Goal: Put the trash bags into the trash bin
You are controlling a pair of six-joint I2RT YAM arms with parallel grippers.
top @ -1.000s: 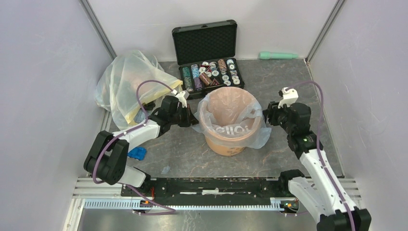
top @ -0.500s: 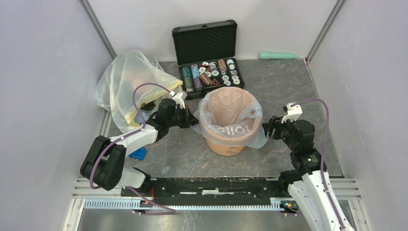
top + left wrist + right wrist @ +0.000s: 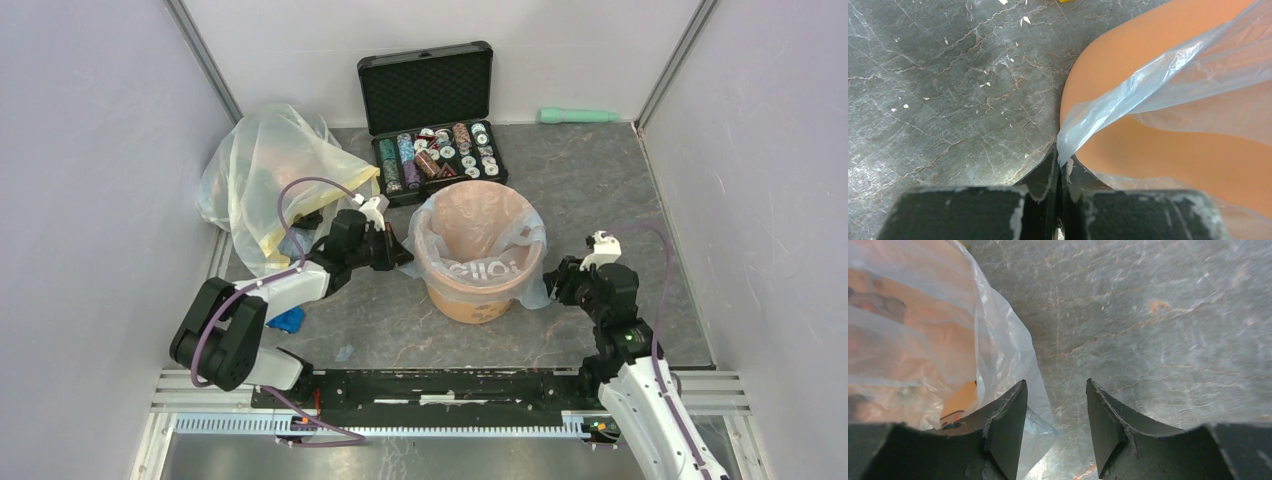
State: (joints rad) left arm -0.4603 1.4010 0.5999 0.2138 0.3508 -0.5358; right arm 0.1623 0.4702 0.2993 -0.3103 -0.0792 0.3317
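At the bench's [image 3: 600, 180] far-left corner lies a big yellowish bag [image 3: 265, 165], apart from the work. Just right of it, the left gripper [image 3: 1060, 165] is clamped tight on a twisted corner of the trash bag [image 3: 478, 222]. It draws that corner out to the left of the trash bin [image 3: 470, 297] as a taut strand, probably to keep the liner's mouth spread and stop it slipping off the rim. The bin stands upright near the middle of the bench, just in front of the open black case [image 3: 430, 110]. The pale blue bag is already inside it: mouth facing up, long axis running down the bin, hem folded outward over the rim and hanging down the wall on both sides. On the right, the right gripper [image 3: 1055, 400] sits low beside the bin with its jaws roughly half apart and the bag's loose edge between them, not yet gripped. The hanging flap reaches in past its inner finger [image 3: 1005, 415], and bare bench shows through the rest of the gap. It looks placed to take hold of that loose right-hand skirt, which probably needs tugging down or tucking for an even fit.
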